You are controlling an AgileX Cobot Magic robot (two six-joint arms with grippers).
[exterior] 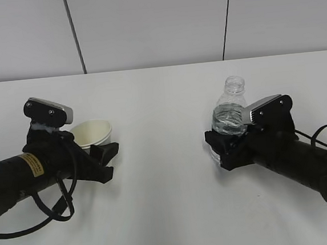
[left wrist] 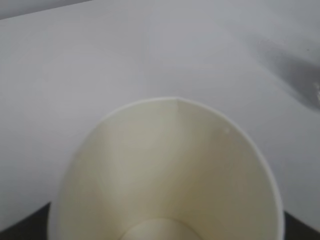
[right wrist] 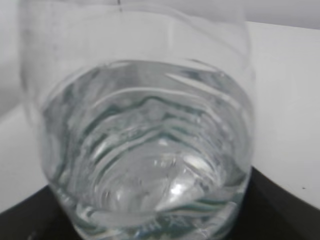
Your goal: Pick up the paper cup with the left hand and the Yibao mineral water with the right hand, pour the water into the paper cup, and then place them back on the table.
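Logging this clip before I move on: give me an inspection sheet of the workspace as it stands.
Surface: white table, matte, no spills seen.
Job's things: paper cup upright, looks dry inside; Yibao mineral water upright, capless, part full.
Clutter: nothing seen.
Grippers: left hand around the cup's lower part; right hand around the bottle's lower part; finger contact hidden.
Cables: black cable looping by the left arm; thinner cable on the right arm.
Surroundings: pale wall panels with dark seams.
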